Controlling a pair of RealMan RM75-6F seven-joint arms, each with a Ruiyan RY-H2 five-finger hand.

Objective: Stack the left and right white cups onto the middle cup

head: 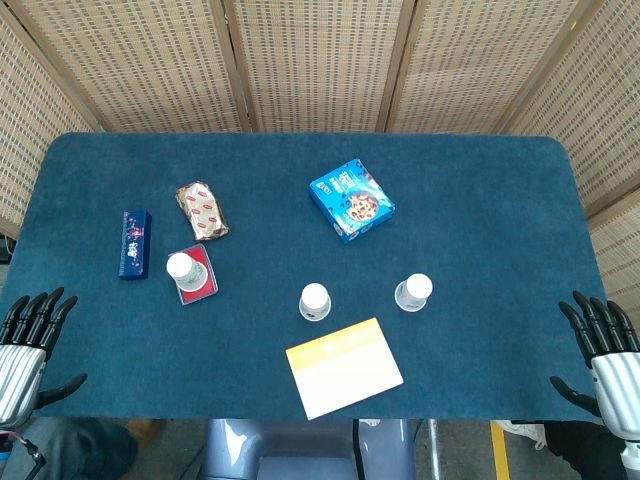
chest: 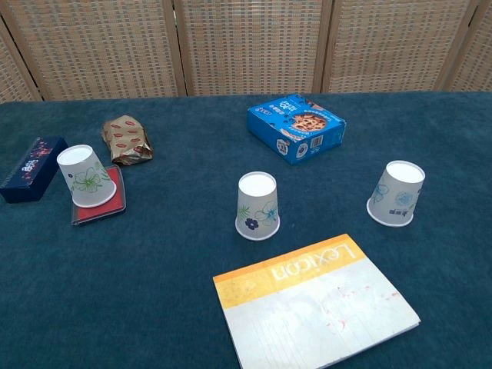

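Note:
Three white paper cups with flower prints stand upside down on the blue table. The left cup (head: 182,268) (chest: 87,177) sits on a small red box (head: 196,276) (chest: 102,197). The middle cup (head: 314,301) (chest: 257,206) stands near the front centre. The right cup (head: 413,292) (chest: 397,193) is a little to its right. My left hand (head: 28,345) hangs at the table's front left corner, fingers spread, holding nothing. My right hand (head: 603,352) is at the front right corner, also spread and empty. Neither hand shows in the chest view.
A yellow and white booklet (head: 343,366) (chest: 317,302) lies in front of the middle cup. A blue cookie box (head: 351,200) (chest: 296,127) sits behind the cups. A brown wrapped snack (head: 203,210) (chest: 127,139) and a dark blue box (head: 134,243) (chest: 32,168) lie at the left.

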